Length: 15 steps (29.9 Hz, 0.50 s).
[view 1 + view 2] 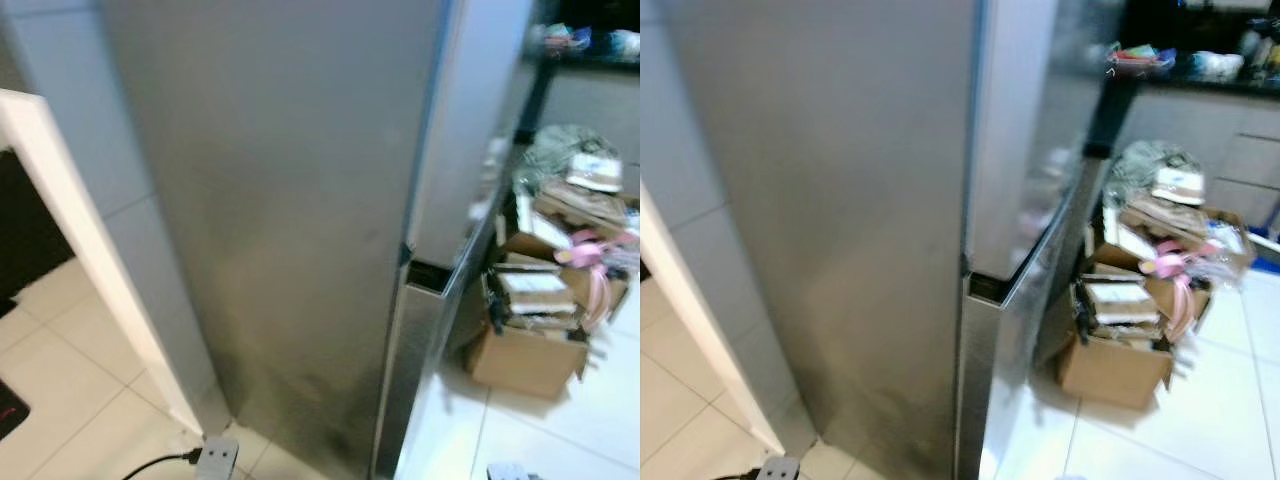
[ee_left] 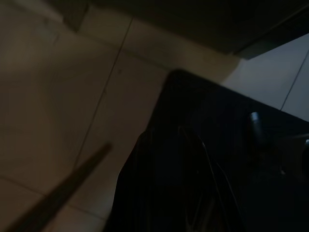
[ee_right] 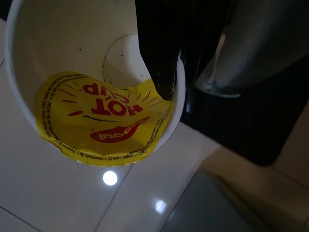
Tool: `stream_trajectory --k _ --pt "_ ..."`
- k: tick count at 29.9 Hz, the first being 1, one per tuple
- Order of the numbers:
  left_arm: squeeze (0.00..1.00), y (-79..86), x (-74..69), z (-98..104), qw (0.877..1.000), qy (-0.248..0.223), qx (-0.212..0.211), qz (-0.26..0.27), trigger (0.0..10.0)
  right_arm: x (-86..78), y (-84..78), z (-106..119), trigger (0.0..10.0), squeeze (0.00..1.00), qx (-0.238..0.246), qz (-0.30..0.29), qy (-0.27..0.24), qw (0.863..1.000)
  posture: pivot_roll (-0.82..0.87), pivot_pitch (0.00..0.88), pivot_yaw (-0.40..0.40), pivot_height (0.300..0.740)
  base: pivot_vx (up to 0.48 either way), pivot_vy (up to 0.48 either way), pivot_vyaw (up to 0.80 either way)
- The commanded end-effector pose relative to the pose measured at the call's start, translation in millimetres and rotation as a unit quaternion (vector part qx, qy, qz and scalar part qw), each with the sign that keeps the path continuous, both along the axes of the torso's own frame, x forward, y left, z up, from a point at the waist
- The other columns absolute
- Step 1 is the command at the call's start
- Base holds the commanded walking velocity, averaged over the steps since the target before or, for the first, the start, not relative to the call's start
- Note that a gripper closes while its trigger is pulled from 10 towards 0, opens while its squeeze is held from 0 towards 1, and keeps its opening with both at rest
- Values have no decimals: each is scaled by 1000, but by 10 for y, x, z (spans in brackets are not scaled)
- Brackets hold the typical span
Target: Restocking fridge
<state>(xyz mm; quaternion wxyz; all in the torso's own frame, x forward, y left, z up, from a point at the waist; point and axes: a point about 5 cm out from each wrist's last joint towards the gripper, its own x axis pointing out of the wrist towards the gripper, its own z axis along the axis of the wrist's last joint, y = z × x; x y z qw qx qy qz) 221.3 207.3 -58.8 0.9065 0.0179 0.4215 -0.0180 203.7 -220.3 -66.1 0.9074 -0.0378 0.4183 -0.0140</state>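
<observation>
Your right gripper (image 3: 161,72) grips the rim of a white instant-noodle cup (image 3: 63,53), one black finger (image 3: 159,48) reaching down inside the wall; the other finger is just outside the rim. The cup's yellow foil lid (image 3: 104,123), printed "HOT CUP" in red, is peeled back and sits folded inside the cup. Below the cup lies glossy white floor tile (image 3: 58,193) with spots of reflected light. Your left arm hangs idle over dim tile; you cannot tell the state of its gripper. In the head views, a tall stainless-steel fridge (image 1: 280,200) stands directly before you, seen from its side panel, doors closed. To the fridge's right, an open cardboard box (image 1: 530,350) heaped with papers and a pink ribbon (image 1: 590,270) sits on the floor. To the fridge's left runs a white door frame (image 1: 80,230); near the fridge's foot shows a grey piece of your own left arm with a black cable.
</observation>
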Motion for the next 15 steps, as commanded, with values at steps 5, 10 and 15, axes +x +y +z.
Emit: stream_trajectory --k 5,10,15 --pt "0 6 -25 -13 1000 2 7 -9 10000 -31 -6 -17 10000 0 0 -5 6 1000 -48 86 56 740 0 0 -800" --pt "0 0 -4 -1 1000 -2 8 -12 10000 -26 -4 -15 10000 0 0 -6 5 1000 -49 86 58 740 0 0 -800" --pt "0 -4 8 7 1000 -7 9 -12 10000 -22 -4 -12 10000 0 -1 -6 4 1000 -48 86 57 740 0 0 -800"
